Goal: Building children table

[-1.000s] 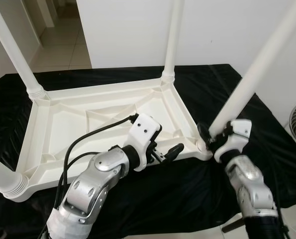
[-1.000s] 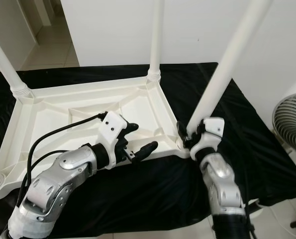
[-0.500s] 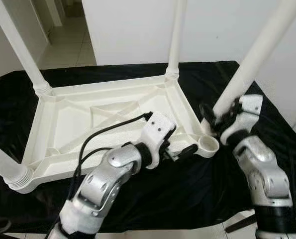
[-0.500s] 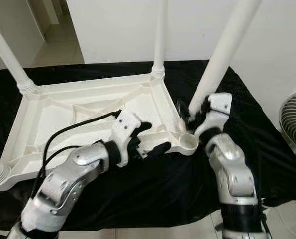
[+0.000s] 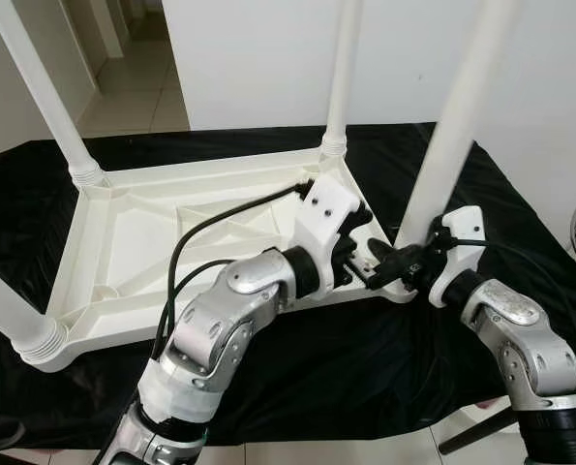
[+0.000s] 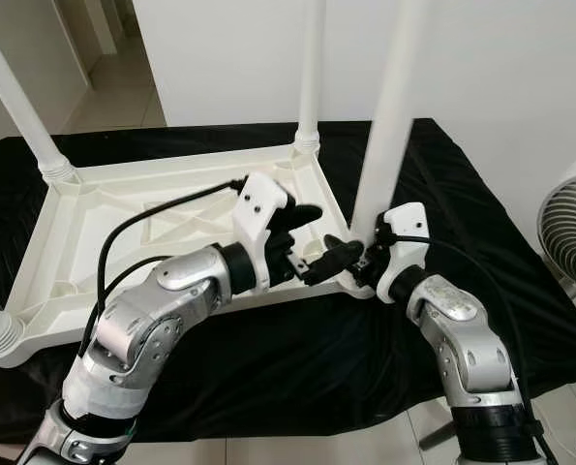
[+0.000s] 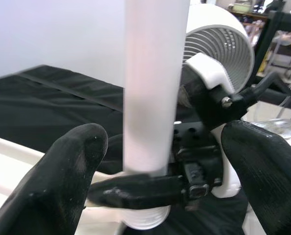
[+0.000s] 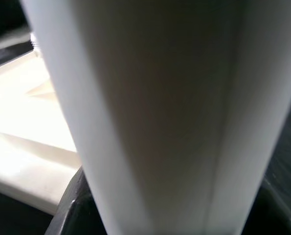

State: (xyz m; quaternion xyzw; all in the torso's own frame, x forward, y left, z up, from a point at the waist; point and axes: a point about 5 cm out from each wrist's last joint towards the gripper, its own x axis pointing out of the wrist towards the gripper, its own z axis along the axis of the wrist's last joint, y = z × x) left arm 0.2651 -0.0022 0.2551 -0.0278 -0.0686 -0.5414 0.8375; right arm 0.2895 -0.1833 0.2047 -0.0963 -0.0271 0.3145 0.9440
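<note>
The white plastic table (image 5: 123, 242) lies upside down on a black cloth (image 5: 365, 387). Three white legs stand in its corners: far left (image 5: 41, 97), far right (image 5: 344, 68) and near left (image 5: 2, 315). A fourth leg (image 5: 452, 136) stands almost upright at the near right corner. My right gripper (image 5: 409, 260) is shut on its lower end. My left gripper (image 6: 317, 240) is open just left of that leg's base. In the left wrist view its fingertips (image 7: 86, 147) flank the leg (image 7: 152, 98). The joint with the corner socket is hidden behind both grippers.
A white floor fan (image 6: 570, 232) stands off the cloth's right side. A white wall (image 5: 268, 58) rises just behind the cloth, with a tiled corridor (image 5: 133, 97) at the back left. The cloth's front edge lies close to me.
The right gripper has swung the fourth leg from a rightward tilt to nearly upright and up a little at the near right corner. The left gripper has moved right, up to the leg's base.
</note>
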